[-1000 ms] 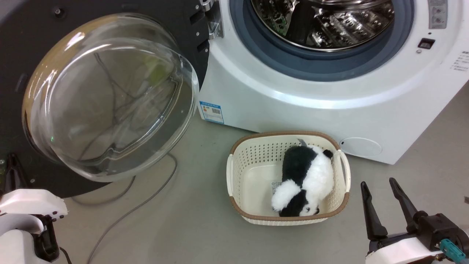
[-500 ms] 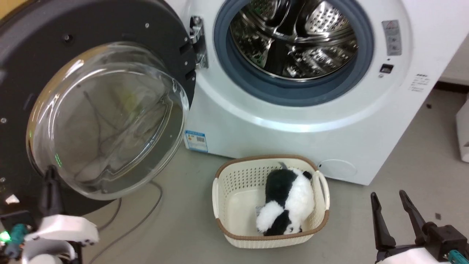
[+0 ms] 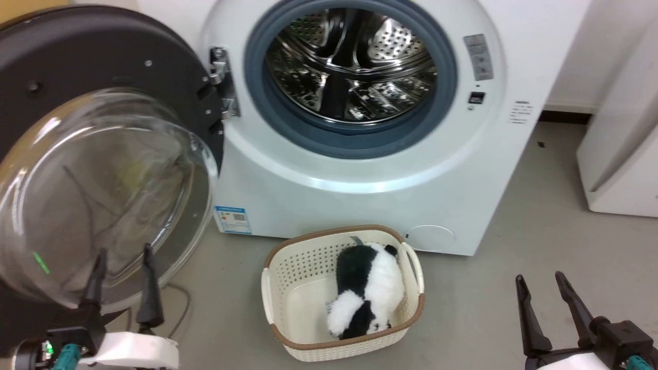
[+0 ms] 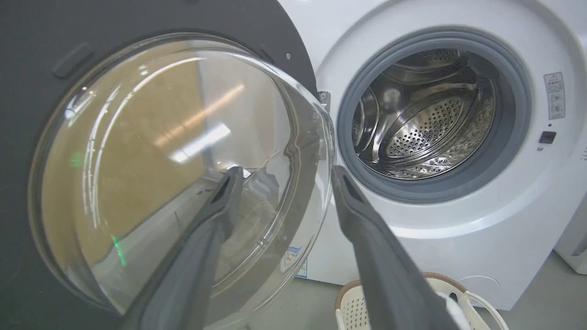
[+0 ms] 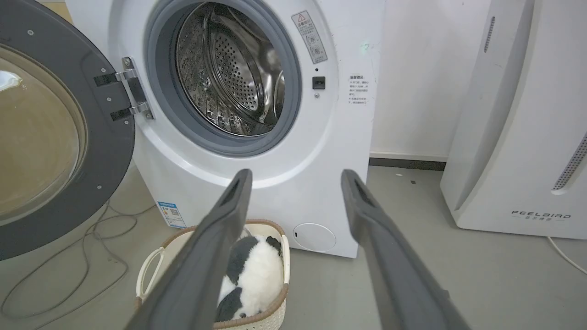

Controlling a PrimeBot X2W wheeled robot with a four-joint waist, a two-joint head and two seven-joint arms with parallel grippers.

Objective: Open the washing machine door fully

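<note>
The washing machine door (image 3: pixel 97 169) is hanging swung out at the far left, well clear of the drum opening (image 3: pixel 349 67), its glass bowl bulging toward the robot. The left pincer (image 3: pixel 123 254) is hovering by the bowl's lower edge, spread wide and holding nothing; I cannot tell whether it is touching the glass. The door is looking rigid and fairly heavy, turning only about the hinge (image 3: pixel 221 82). The glass is probably slick and the more breakable part, so the black rim on the side far from the hinge is seeming the better place to push. The washing machine (image 3: pixel 360 185) is standing to the right, a basket (image 3: pixel 329 234) on the floor before it. The right pincer (image 3: pixel 540 282) is hovering at far right, also wide and empty.
</note>
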